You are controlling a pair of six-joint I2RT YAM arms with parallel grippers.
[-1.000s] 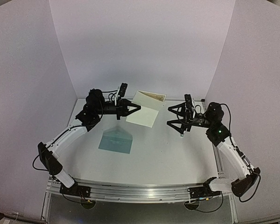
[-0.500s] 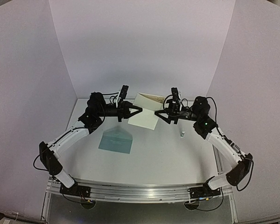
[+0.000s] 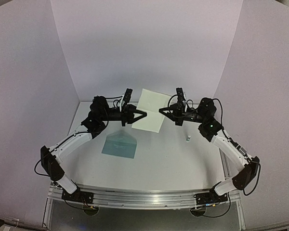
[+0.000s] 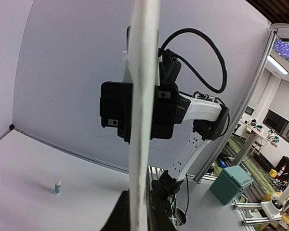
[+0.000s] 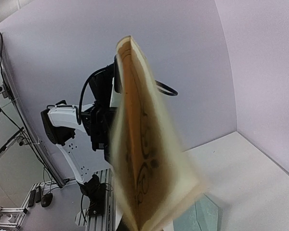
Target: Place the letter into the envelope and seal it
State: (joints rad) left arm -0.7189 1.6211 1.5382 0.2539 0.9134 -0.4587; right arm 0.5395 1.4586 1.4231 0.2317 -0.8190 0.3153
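Observation:
The tan letter (image 3: pixel 151 110) hangs in the air at the back of the table, held upright between both grippers. My left gripper (image 3: pixel 143 114) is at its left edge. In the left wrist view the letter (image 4: pixel 143 96) stands edge-on between the dark fingers (image 4: pixel 116 211), which flank it closely; whether they pinch it is unclear. My right gripper (image 3: pixel 161 110) is shut on the right edge. In the right wrist view the folded letter (image 5: pixel 154 163), blurred, shows its dark ornament and hides the fingers. The teal envelope (image 3: pixel 119 145) lies flat on the table under the left arm and shows in the right wrist view as the envelope (image 5: pixel 202 216).
A small white glue stick (image 3: pixel 188 139) stands upright on the table right of centre, and the left wrist view shows the glue stick (image 4: pixel 58 187) too. White walls close in the back and both sides. The two arms face each other across the sheet.
The right gripper moved left from near the glue stick, reached the letter's right edge and shut on it. The letter's folded top flap has spread out flatter. The left arm barely moved.

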